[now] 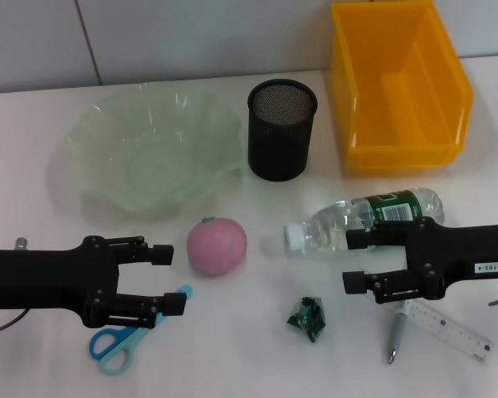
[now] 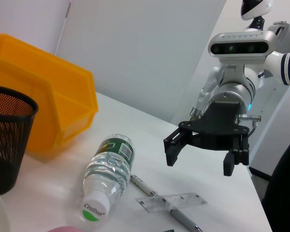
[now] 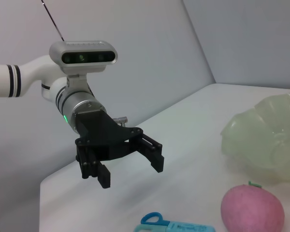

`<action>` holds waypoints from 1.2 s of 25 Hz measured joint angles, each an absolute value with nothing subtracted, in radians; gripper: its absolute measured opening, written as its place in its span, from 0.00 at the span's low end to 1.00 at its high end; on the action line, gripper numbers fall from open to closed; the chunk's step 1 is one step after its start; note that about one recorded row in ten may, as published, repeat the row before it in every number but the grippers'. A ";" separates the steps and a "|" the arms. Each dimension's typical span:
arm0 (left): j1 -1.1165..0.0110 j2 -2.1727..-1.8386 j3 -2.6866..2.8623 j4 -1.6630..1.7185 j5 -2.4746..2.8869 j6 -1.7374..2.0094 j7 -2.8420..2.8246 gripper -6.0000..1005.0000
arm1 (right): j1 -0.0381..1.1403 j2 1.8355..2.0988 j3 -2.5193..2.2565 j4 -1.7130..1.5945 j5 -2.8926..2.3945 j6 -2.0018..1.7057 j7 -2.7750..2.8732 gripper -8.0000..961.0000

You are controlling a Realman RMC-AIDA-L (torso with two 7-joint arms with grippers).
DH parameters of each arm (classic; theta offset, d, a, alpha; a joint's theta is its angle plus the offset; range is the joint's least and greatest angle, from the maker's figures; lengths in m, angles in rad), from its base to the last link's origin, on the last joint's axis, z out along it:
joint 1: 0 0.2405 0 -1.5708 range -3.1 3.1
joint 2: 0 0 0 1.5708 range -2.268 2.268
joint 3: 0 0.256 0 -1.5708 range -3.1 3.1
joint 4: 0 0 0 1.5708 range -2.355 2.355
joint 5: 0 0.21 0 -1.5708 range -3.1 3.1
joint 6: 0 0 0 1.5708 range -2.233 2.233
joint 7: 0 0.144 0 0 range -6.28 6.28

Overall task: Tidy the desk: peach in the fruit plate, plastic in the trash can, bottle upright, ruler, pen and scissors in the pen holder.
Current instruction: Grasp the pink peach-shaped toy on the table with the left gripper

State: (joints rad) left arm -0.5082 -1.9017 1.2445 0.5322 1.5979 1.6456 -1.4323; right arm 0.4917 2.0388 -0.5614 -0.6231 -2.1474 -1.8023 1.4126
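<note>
A pink peach (image 1: 217, 245) lies on the white table between my two grippers, in front of the green glass fruit plate (image 1: 146, 157). My left gripper (image 1: 168, 279) hangs open just left of the peach, above blue scissors (image 1: 116, 342). My right gripper (image 1: 352, 261) is open over a clear bottle (image 1: 361, 217) lying on its side. A crumpled green plastic (image 1: 307, 317) lies in front. A pen (image 1: 394, 336) and a clear ruler (image 1: 452, 332) lie beside the right gripper. The black mesh pen holder (image 1: 282, 128) and yellow bin (image 1: 402, 83) stand behind.
The left wrist view shows the right gripper (image 2: 199, 162) above the table near the bottle (image 2: 108, 176), ruler (image 2: 174, 201) and bin (image 2: 43, 111). The right wrist view shows the left gripper (image 3: 131, 173), peach (image 3: 252, 211) and scissors (image 3: 174, 225).
</note>
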 joint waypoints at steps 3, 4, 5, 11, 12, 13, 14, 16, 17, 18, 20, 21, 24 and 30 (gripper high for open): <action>-0.509 -1.902 1.244 0.532 1.599 1.646 -1.431 0.84 | 0.492 2.039 -0.561 -0.623 -2.148 -1.802 1.415 0.85; -0.509 -1.902 1.243 0.532 1.601 1.646 -1.431 0.84 | 0.492 2.039 -0.561 -0.623 -2.149 -1.802 1.416 0.85; -0.510 -1.902 1.243 0.532 1.604 1.646 -1.431 0.84 | 0.492 2.039 -0.561 -0.623 -2.149 -1.802 1.417 0.85; -0.511 -1.902 1.238 0.532 1.610 1.646 -1.431 0.84 | 0.492 2.039 -0.561 -0.623 -2.151 -1.804 1.420 0.85; -0.511 -1.902 1.238 0.532 1.610 1.646 -1.431 0.84 | 0.492 2.039 -0.561 -0.623 -2.151 -1.805 1.420 0.85; -0.511 -1.902 1.238 0.532 1.610 1.646 -1.431 0.84 | 0.492 2.039 -0.561 -0.623 -2.151 -1.805 1.420 0.85; -0.511 -1.902 1.238 0.532 1.610 1.646 -1.431 0.84 | 0.492 2.039 -0.561 -0.623 -2.151 -1.805 1.420 0.85; -0.511 -1.902 1.238 0.532 1.610 1.646 -1.431 0.84 | 0.492 2.039 -0.561 -0.623 -2.152 -1.805 1.420 0.85; -0.511 -1.902 1.238 0.532 1.610 1.646 -1.431 0.84 | 0.492 2.039 -0.561 -0.623 -2.152 -1.805 1.420 0.85; -0.511 -1.902 1.238 0.532 1.610 1.646 -1.431 0.84 | 0.492 2.039 -0.561 -0.623 -2.152 -1.804 1.420 0.85; -0.511 -1.902 1.238 0.535 1.610 1.646 -1.431 0.84 | 0.492 2.039 -0.561 -0.623 -2.153 -1.804 1.420 0.85; -0.511 -1.902 1.238 0.535 1.610 1.646 -1.431 0.84 | 0.492 2.039 -0.562 -0.623 -2.153 -1.804 1.420 0.85; -0.512 -1.910 1.238 0.572 1.610 1.646 -1.431 0.84 | 0.492 2.037 -0.561 -0.623 -2.154 -1.804 1.420 0.85; -0.523 -1.956 1.229 0.761 1.666 1.620 -1.430 0.84 | 0.492 2.032 -0.561 -0.623 -2.154 -1.805 1.424 0.85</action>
State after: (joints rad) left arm -0.5227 -1.9562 1.2287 0.7612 1.6655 1.6203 -1.4298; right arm 0.4919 2.0325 -0.5613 -0.6228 -2.1538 -1.8053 1.4240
